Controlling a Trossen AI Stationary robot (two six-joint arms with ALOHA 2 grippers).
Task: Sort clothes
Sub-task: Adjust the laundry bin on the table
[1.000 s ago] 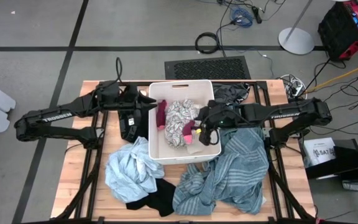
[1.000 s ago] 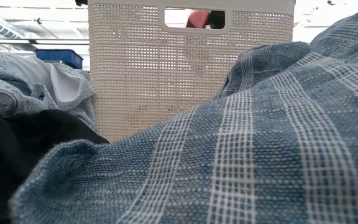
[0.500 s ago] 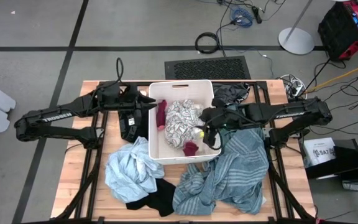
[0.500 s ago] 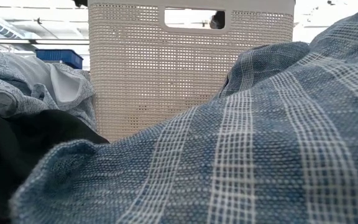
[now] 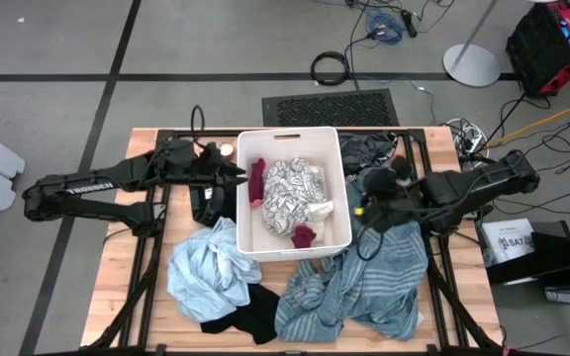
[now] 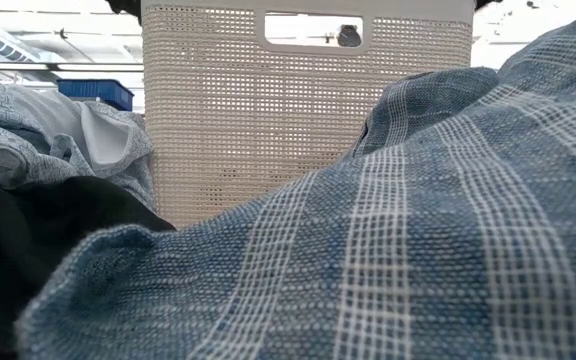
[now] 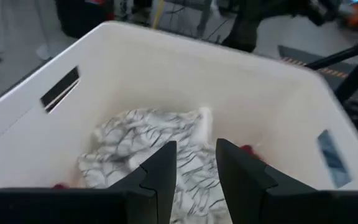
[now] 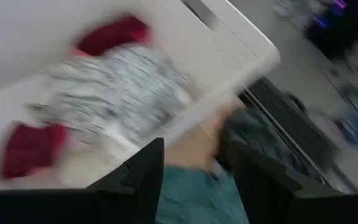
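Note:
A white patterned garment [image 5: 290,190] lies in the white bin [image 5: 344,213], with one magenta piece [image 5: 257,181] at its left and another [image 5: 303,235] on the bin floor at the near end. My left gripper [image 5: 239,170] hovers open at the bin's left rim, nothing between its fingers [image 7: 160,171]. My right gripper [image 5: 362,210] stands open and empty just right of the bin, over the teal-grey striped garment [image 5: 364,277]. On the table lie a light blue garment [image 5: 206,267], a black one [image 5: 250,316] and a dark grey one [image 5: 369,148].
The bin [image 6: 306,110] stands mid-table, its handle slot facing the near edge. The striped garment [image 6: 418,250] fills the near right of the table, and the light blue [image 6: 58,130] and black [image 6: 28,230] garments the near left. Black frame rails [image 5: 151,257] cross the wooden table.
My right gripper was over the bin's near right corner with a magenta piece. That piece has dropped onto the bin floor. The gripper has then drawn back over the right rim toward the table's right edge, turning as it went.

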